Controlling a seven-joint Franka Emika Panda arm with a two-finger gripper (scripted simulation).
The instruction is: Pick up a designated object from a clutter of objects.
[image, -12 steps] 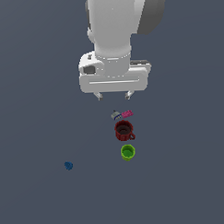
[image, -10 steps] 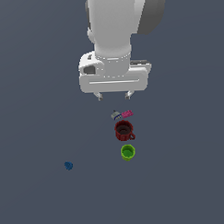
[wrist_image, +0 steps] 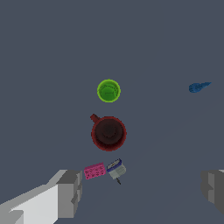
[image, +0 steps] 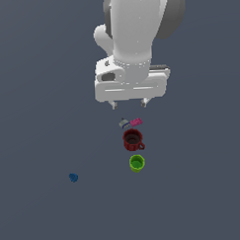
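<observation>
The small grey-silver block with a dark blue rim (image: 124,124) lies on the grey floor beside a pink block (image: 136,122). It also shows in the wrist view (wrist_image: 116,168), touching the pink block (wrist_image: 94,170). A dark red mug (image: 132,139) stands just in front of them, then a bright green cup (image: 136,163). A tiny blue lump (image: 73,177) lies apart at the exterior view's left. My gripper (image: 127,105) hangs open and empty above and just behind the blocks. Its fingers (wrist_image: 70,192) stand wide apart.
The mug (wrist_image: 108,133) has its handle toward the green cup (wrist_image: 108,91). The blue lump (wrist_image: 197,87) lies far off to the side. The floor is plain dark grey.
</observation>
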